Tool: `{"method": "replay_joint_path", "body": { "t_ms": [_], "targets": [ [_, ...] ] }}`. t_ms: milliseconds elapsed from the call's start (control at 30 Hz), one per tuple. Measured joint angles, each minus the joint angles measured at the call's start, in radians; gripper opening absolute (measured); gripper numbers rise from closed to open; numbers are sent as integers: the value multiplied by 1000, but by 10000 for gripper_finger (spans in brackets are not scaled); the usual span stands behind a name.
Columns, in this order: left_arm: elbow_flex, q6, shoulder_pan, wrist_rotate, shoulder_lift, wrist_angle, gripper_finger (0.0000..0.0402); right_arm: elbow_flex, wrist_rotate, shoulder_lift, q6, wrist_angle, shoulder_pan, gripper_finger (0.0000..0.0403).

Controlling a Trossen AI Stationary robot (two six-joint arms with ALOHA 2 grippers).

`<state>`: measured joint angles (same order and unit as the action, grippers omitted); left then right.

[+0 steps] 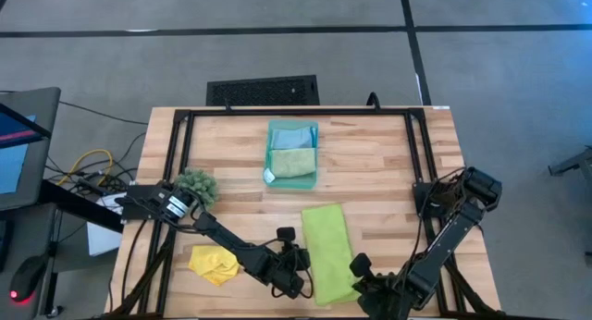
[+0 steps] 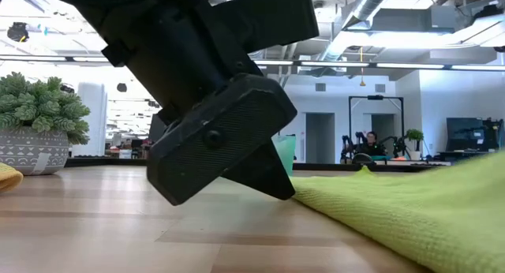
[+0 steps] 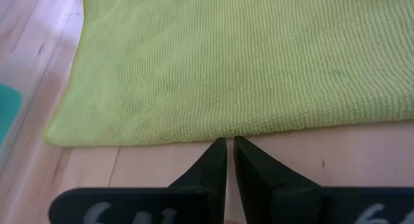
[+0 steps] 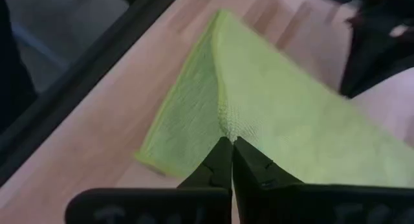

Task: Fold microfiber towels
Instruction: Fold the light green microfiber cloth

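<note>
Nearest my low camera is the dark block of the left gripper (image 2: 237,143), sitting right down on the bench (image 1: 388,163) with the lime green towel (image 1: 330,251) running away from its tip. From above I see that towel lying near the front edge of the bench, a little right of centre, its long axis running front to back. My left gripper (image 1: 301,264) is at its left side near the front, fingers pressed together and empty, tips just short of the towel's edge in the wrist view. My right gripper (image 1: 363,285) is at the towel's front right corner, and its wrist view shows the fingers clamped together on a pinch of the cloth, with that corner lifted into a ridge. In my judgement the next move turns on this: the towel stretches away from the right gripper toward the back edge, so the held corner would have to travel along that long axis to fold it over, and the right arm is the one already in place. The yellow towel (image 1: 215,263) lies crumpled by the front left, and two more, the light blue towel (image 1: 291,133) and the pale green towel (image 1: 294,163), sit in the teal tray (image 1: 269,152) toward the back.
</note>
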<state>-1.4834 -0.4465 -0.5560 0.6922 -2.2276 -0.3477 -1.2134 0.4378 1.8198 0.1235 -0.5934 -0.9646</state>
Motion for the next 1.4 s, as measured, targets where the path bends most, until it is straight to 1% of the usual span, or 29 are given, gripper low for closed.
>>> {"method": "replay_joint_path", "body": {
  "t_ms": [133,267,367,533,667,767,867,1033,1233,1333,1400],
  "targets": [
    [0,-11,1,1,0,-2,22,-35,9,0,44,-1,0,10],
    [0,-11,2,2,0,-2,22,-63,5,0,94,-1,0,14],
    [0,-11,2,2,0,-2,22,-69,-40,0,121,0,0,24],
    [0,-11,2,2,0,-2,22,-69,-159,0,140,0,9,34],
    [0,-12,2,2,0,-2,22,-53,-175,1,141,10,11,35],
    [0,-12,2,2,0,-2,22,-13,-178,1,153,42,11,41],
    [0,-13,2,2,0,-2,22,31,-186,1,212,87,11,58],
    [0,-15,2,2,0,-2,22,79,-316,2,317,114,34,103],
    [0,-15,2,3,0,-2,22,79,-435,-6,324,122,75,168],
    [0,-15,2,3,0,-2,22,79,-453,-9,324,122,92,189],
    [0,-15,2,3,0,-2,22,79,-453,-7,319,133,97,195]
  ]
}}
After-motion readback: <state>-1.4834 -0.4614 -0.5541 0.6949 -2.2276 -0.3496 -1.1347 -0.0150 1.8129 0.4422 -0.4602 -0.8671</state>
